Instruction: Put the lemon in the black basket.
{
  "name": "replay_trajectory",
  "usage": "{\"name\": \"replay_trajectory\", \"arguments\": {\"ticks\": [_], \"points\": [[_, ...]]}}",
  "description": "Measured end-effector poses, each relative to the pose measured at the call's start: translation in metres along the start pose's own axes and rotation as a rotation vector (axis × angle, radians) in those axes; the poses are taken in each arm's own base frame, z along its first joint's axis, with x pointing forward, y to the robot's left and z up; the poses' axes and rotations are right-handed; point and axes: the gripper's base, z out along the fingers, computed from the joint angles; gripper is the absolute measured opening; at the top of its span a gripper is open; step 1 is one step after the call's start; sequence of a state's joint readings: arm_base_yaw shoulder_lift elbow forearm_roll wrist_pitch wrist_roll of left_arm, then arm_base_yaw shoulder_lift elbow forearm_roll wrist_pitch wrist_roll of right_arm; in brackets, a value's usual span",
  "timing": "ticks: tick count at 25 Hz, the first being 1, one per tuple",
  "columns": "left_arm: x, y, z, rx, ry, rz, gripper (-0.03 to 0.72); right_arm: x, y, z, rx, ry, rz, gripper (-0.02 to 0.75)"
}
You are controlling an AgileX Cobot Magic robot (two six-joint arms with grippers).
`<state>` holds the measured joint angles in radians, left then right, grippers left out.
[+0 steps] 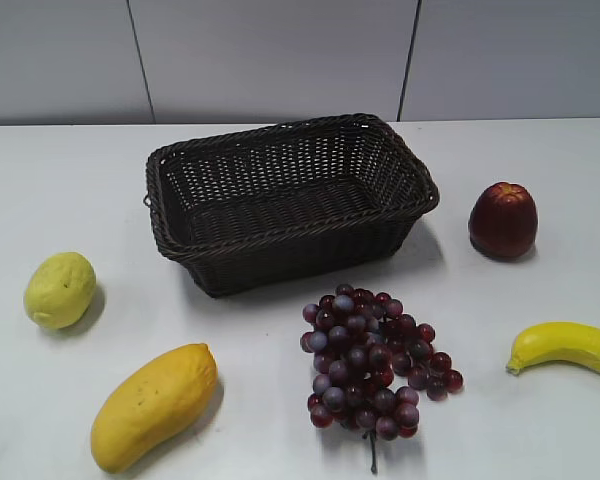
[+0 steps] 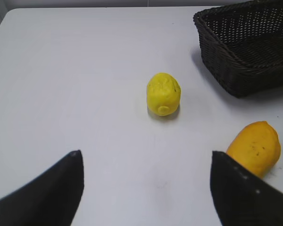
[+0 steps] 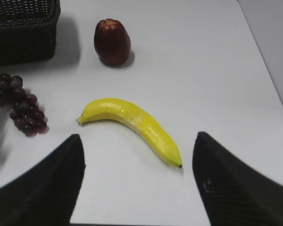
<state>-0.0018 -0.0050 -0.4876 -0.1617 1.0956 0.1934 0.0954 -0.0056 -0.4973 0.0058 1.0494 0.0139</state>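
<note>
The small pale yellow-green dimpled lemon (image 1: 60, 290) lies on the white table (image 1: 540, 420), left of and apart from the dark woven wicker basket (image 1: 290, 205), with nothing in it that I can see. My left gripper (image 2: 146, 188) hangs above the table with jaws spread, lemon ahead of them, untouched. My right gripper (image 3: 139, 183) likewise stands wide, empty, over the curved yellow banana (image 3: 132, 127). The elongated orange-yellow mango (image 1: 152, 405) lies below the lemon; its near end is partly hidden in my left wrist view.
</note>
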Motion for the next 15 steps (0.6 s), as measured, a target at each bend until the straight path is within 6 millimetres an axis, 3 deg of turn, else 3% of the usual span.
{"name": "replay_trajectory", "arguments": {"ticks": [15], "points": [[0.0000,0.0000,0.0000,0.000,0.000,0.000,0.614,0.0000,0.0000,0.0000,0.000,0.000,0.000,0.583]]}}
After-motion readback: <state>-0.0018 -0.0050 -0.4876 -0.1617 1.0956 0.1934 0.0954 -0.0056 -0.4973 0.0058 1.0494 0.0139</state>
